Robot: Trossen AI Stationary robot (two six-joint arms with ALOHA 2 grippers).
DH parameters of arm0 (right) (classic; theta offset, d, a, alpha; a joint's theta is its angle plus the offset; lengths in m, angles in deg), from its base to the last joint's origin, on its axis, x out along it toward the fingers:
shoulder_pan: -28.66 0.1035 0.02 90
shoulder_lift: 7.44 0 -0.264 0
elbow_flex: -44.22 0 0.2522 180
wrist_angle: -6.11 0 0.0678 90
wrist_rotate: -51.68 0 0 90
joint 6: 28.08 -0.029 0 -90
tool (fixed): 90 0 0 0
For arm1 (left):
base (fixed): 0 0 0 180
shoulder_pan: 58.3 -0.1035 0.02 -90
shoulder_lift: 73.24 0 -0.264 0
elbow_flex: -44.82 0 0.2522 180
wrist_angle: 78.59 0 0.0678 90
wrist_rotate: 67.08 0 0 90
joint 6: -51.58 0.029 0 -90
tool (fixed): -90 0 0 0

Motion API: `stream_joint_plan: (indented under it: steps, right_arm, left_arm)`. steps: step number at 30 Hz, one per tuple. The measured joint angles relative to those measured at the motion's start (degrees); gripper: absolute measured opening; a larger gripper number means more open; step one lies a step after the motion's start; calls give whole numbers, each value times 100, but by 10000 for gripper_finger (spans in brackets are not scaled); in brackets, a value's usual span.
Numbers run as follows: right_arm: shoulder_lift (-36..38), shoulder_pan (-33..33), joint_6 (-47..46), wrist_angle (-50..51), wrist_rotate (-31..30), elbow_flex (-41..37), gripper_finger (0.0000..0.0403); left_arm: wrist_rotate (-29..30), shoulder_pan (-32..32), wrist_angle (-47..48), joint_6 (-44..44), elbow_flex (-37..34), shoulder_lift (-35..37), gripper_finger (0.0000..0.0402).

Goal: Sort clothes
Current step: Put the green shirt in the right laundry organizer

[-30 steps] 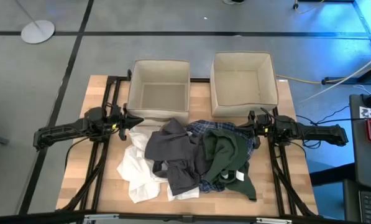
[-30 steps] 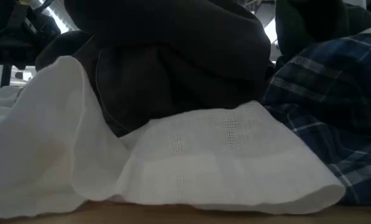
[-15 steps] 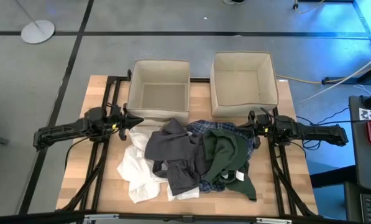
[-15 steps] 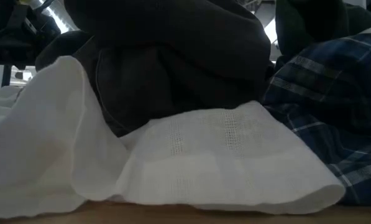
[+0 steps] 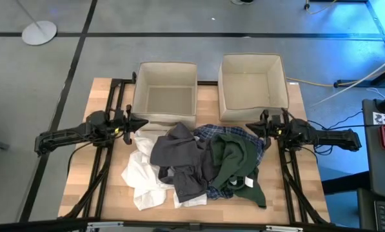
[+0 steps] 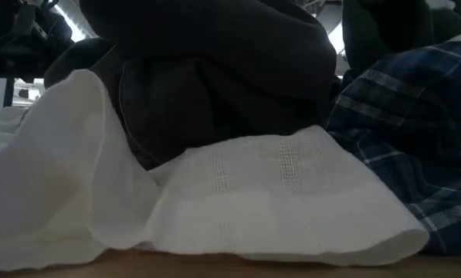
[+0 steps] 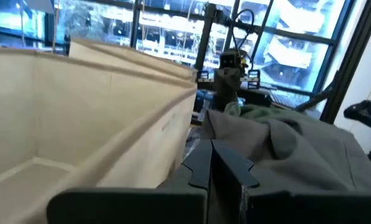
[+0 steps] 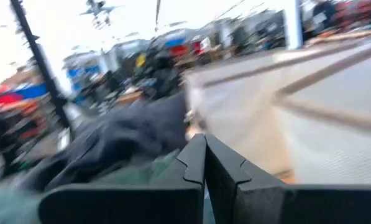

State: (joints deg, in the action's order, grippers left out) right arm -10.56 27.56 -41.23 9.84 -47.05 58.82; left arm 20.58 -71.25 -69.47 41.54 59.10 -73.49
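A heap of clothes lies mid-table: a dark grey garment [image 5: 179, 158] on top, a dark green one [image 5: 234, 161] to its right, a blue-and-white plaid shirt [image 5: 215, 134] under both, white shirts [image 5: 142, 174] at the left and near side. In the low view the white fabric [image 6: 253, 201], the grey garment [image 6: 215, 85] and the plaid [image 6: 415, 139] fill the picture. My left gripper [image 5: 142, 122] is shut and empty, level at the heap's left far corner [image 7: 209, 163]. My right gripper [image 5: 248, 127] is shut and empty at the heap's right far edge [image 8: 205, 155].
Two beige square fabric boxes stand open at the table's far side, one left [image 5: 164, 96] and one right [image 5: 253, 87]. The left box's wall [image 7: 110, 118] is close beside my left gripper. Dark frame rails [image 5: 108, 167] run along both table sides.
My right gripper has risen a little and moved slightly toward the table's far side; its wrist view is blurred by motion. The clothes lie as before.
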Motion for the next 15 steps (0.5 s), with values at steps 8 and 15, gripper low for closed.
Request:
stream_joint_plan:
  steps: [8,15]
  right_arm:
    - [-2,-4,141,-985,-99,37,12]
    - [-161,-4,825,-956,-101,817,12]
  left_arm:
    - [19,2,-229,181,0,0,4]
    - [24,2,-264,195,0,0,4]
